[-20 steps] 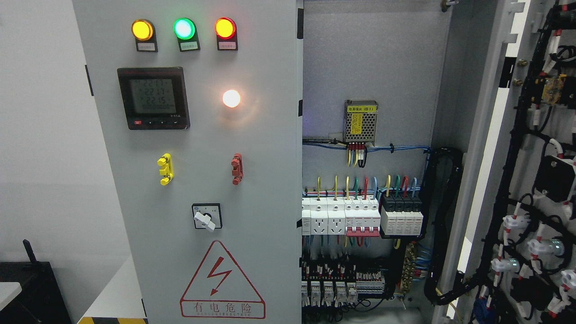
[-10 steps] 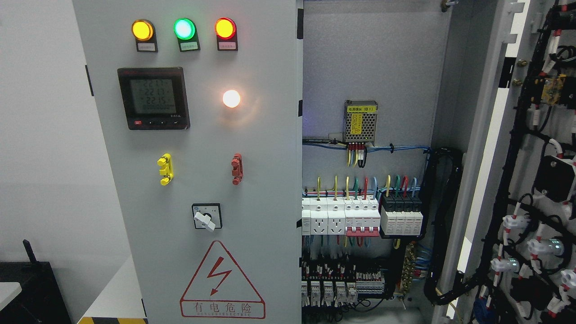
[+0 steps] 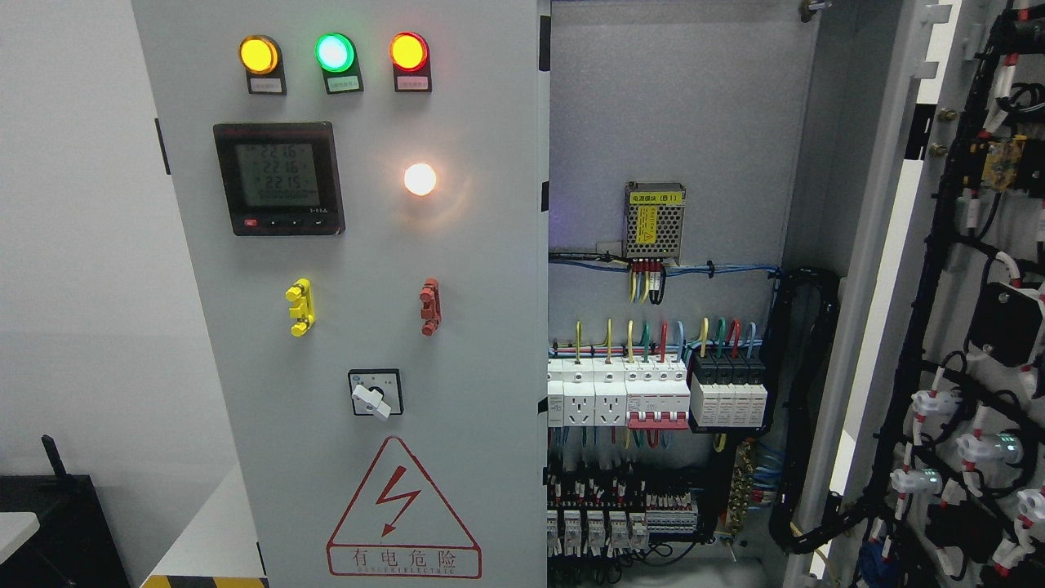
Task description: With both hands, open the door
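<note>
While no robot hand or arm is caught in the head view, nothing can be said about the fingers: whether open, curled or gripping cannot be told. Two cabinet doors are seen. A left door [image 3: 367,327] is shut, face-on, filling the middle-left of the view. On it, three lit lamps are set in a row near the top: an amber lamp [image 3: 259,54], a green lamp [image 3: 334,51] and a red lamp [image 3: 408,51], each with a small label under it. Below them a black meter [image 3: 277,178] with a lit screen is mounted, and a glowing white lamp [image 3: 420,179] is placed to its right. Lower down, a yellow handle [image 3: 300,307] and a red handle [image 3: 429,306] are fixed at the same height, well apart. Under these a rotary switch [image 3: 375,393] is fitted, and a red warning triangle [image 3: 403,510] with a lightning bolt is printed at the bottom. A right door [image 3: 963,327] is swung wide open at the right edge, its inner side shown, with black cable bundles and white parts clipped along it. Between the two doors the cabinet inside [image 3: 678,106] is exposed. A meshed power supply [image 3: 654,220] is mounted on the back plate, coloured wires are run under it, and a row of white breakers [image 3: 653,396] is seated lower, with terminal blocks below. At the lower left a black box [image 3: 49,531] is partly seen against the wall.
</note>
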`<state>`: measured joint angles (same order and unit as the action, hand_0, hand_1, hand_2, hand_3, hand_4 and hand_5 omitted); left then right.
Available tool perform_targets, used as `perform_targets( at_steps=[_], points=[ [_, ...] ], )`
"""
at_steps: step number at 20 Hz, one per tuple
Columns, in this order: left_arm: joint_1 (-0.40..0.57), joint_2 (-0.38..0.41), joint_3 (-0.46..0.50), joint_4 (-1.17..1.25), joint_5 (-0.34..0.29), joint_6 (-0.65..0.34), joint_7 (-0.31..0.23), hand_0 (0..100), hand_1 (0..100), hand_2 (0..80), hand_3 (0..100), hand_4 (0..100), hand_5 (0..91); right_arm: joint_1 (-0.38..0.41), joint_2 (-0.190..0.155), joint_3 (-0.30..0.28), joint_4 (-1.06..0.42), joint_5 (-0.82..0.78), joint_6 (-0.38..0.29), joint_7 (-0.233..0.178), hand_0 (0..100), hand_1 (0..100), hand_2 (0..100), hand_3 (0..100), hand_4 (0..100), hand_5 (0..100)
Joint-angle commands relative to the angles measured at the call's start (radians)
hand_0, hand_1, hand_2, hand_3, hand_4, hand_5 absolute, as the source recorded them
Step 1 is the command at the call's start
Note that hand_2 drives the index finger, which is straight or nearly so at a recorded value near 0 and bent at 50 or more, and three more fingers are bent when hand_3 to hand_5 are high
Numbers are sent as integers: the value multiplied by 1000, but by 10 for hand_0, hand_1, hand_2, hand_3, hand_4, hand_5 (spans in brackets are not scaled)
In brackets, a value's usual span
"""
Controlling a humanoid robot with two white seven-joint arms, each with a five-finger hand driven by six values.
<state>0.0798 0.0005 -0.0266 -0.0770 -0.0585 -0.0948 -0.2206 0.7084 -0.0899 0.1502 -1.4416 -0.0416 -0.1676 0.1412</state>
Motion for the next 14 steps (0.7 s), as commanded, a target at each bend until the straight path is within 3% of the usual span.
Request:
perform_targets(
  at_steps=[1, 5, 8, 14],
  points=[
    [0, -27, -7, 2, 0, 0, 0, 0, 0, 0, 0, 0, 0, 57, -90, 31, -365, -1, -24, 0, 381, 0, 0, 0, 0, 0],
    [0, -25, -9, 2, 0, 1, 1, 0, 0, 0, 0, 0, 0, 97, -103, 32, -471, -3, -35, 0, 381, 0, 0, 0, 0, 0],
    [0, -27, -7, 2, 0, 1, 1, 0, 0, 0, 0, 0, 0, 117, -106, 34, -510, -3, -104, 0, 381, 0, 0, 0, 0, 0],
    [0, -27, -7, 2, 0, 0, 0, 0, 0, 0, 0, 0, 0, 91, -117, 34, -516, -3, -151, 0, 381, 0, 0, 0, 0, 0]
  ],
)
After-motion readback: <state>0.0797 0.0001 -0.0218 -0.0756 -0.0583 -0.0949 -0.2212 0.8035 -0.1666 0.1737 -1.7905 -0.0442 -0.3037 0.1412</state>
